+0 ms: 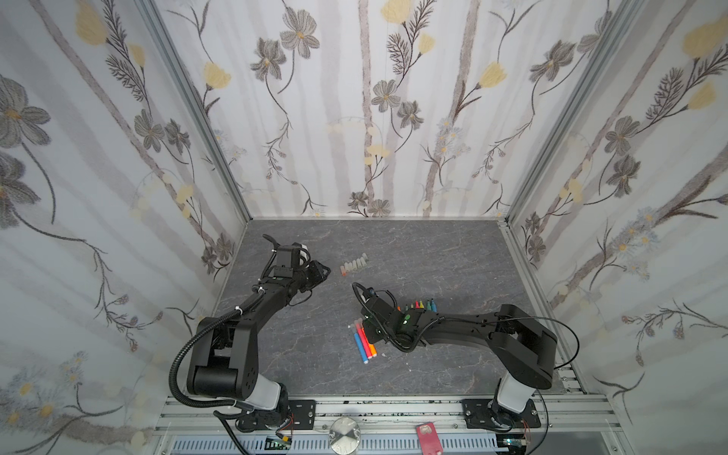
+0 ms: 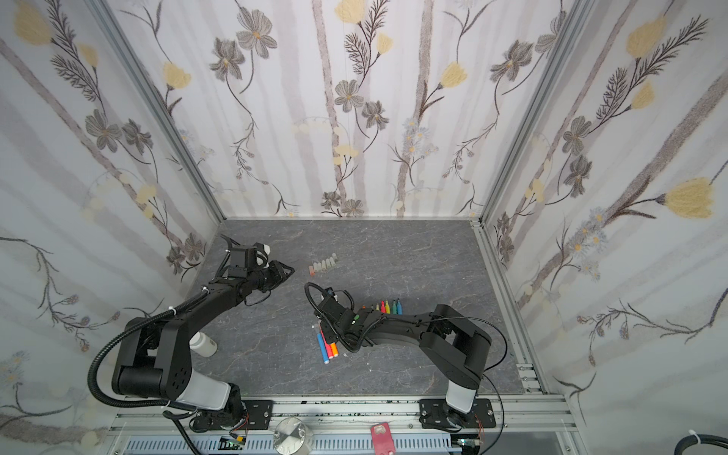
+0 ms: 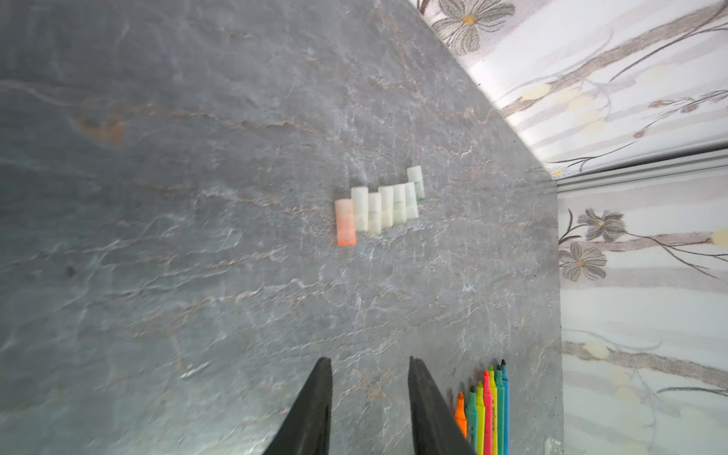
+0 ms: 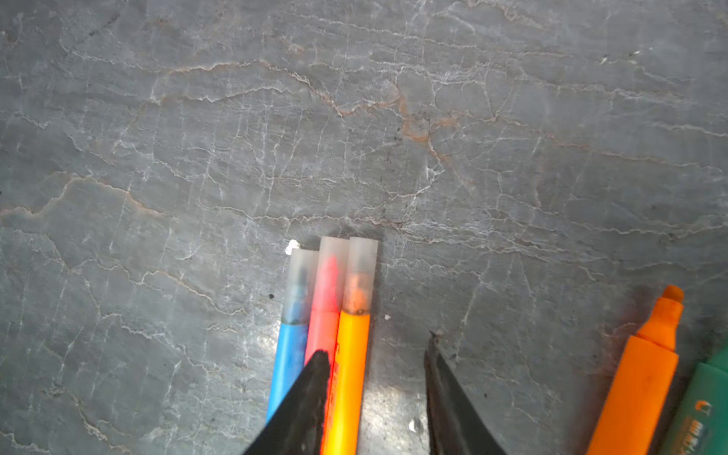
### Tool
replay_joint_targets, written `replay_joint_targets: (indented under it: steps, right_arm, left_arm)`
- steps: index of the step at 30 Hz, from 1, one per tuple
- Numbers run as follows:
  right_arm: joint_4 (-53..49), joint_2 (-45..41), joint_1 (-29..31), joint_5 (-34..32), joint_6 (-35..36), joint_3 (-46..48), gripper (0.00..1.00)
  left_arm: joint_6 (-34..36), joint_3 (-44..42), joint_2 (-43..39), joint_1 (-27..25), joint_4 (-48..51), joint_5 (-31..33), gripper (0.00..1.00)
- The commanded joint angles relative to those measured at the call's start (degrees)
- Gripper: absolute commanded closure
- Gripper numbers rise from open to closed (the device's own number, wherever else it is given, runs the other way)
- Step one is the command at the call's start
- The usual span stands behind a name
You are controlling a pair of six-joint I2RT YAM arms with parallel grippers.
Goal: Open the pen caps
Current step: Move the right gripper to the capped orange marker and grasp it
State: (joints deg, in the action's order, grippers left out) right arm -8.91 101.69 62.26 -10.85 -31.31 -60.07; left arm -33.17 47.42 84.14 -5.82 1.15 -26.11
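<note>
Left arm [image 1: 252, 311]: built of matte black links with rounded joint housings.
Right arm [image 1: 465, 327]: made alike, in matte black.
Columns [image 1: 266, 394]: pale grey shells are fitted at the foot of each arm.
Plates [image 1: 301, 409]: black, square, fastened with screws.
Hose [image 1: 177, 366]: black and ribbed, strapped to the left arm with white ties [image 1: 237, 310].
Cable [image 1: 578, 342]: thin, black, attached to the right arm.
Lights [image 1: 405, 320]: green, seen on the right wrist.
Fingers [image 3: 315, 405]: black, flat, tapered to points.
</note>
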Motion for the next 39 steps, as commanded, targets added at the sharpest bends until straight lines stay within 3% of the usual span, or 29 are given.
replay_joint_targets:
  steps: [1, 29, 39]
  right_arm:
    - [-2.29, 1.26, 0.34, 0.3, 0.46, -1.03, 0.6]
    - [-8.97, 6.58, 1.36, 3.38, 0.4, -4.0, 0.68]
    - [-8.42, 4.72, 0.95, 4.63, 0.22, -1.49, 0.86]
  left_arm:
    - [1.51, -2.19, -2.35, 0.78, 0.96, 0.88, 0.67]
    - [1.37, -2.59, -2.51, 1.9, 0.52, -0.34, 0.67]
    - [4.04, -0.41, -2.07, 1.54, 4.58, -2.44, 0.67]
